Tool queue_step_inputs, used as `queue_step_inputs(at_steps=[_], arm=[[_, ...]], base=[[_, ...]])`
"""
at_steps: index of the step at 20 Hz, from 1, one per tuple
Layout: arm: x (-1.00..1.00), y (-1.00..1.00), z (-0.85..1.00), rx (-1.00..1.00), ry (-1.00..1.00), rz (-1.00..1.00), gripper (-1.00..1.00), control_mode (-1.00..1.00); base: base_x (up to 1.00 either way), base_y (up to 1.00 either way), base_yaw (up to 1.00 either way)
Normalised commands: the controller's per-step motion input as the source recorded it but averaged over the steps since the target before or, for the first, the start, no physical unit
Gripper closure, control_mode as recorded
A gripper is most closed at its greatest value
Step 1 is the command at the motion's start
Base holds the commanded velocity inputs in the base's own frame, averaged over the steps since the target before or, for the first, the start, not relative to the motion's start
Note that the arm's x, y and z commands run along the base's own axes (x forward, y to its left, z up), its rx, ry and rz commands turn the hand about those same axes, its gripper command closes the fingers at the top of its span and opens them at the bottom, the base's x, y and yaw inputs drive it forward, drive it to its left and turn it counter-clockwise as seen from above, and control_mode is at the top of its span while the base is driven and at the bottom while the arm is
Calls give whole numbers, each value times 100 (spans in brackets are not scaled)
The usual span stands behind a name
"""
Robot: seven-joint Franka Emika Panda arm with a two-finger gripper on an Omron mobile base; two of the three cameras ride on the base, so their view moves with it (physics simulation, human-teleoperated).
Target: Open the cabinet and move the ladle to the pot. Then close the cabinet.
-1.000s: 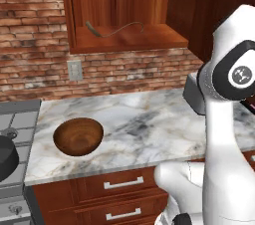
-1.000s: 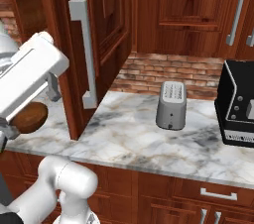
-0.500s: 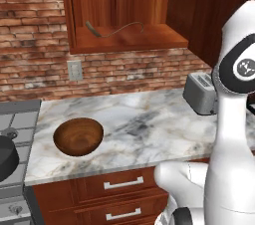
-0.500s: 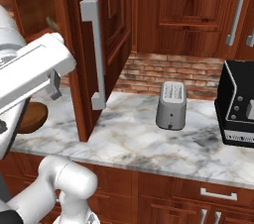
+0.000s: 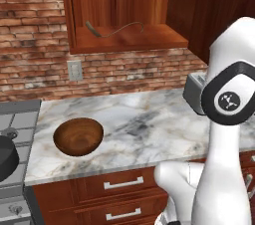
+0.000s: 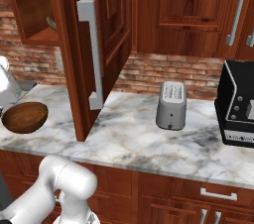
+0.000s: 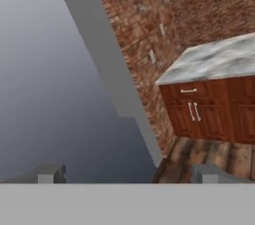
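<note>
Fingertips (image 7: 50, 173) of the gripper (image 7: 127, 174), two of them, stand wide apart at the bottom of the hand view with nothing between them (a brick wall and a far counter lie beyond). One cabinet (image 5: 124, 15) hangs open at twelve o'clock in the left base view, one ladle (image 5: 113, 30) lying on its shelf. One wooden bowl (image 5: 78, 136) sits at eight o'clock; one pot (image 5: 6, 157) at nine, on the stove. One toaster (image 6: 171, 105) stands right of the open door.

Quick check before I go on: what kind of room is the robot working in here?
A rendered home kitchen, it seems: marble counter with a toaster, a stove carrying a pot, and open wooden cabinet.
</note>
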Motion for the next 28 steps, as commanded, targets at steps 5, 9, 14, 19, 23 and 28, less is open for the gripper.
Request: queue_step_inputs(at_steps=[5, 9, 14, 19, 23, 28], arm=[[-83, 90, 0, -1, -13, 0, -100, -100], [-5, 99, 2, -1, 0, 13, -100, -100], [0, 89, 21, -1, 7, 22, -100, -100], [9, 31, 35, 2, 13, 27, -100, -100], [28, -2, 16, 11, 9, 31, -100, -100], [91, -19, -6, 15, 9, 39, -100, -100]], base=[[0, 0, 0], [0, 0, 0], [0, 0, 0], [0, 0, 0], [0, 0, 0], [0, 0, 0]])
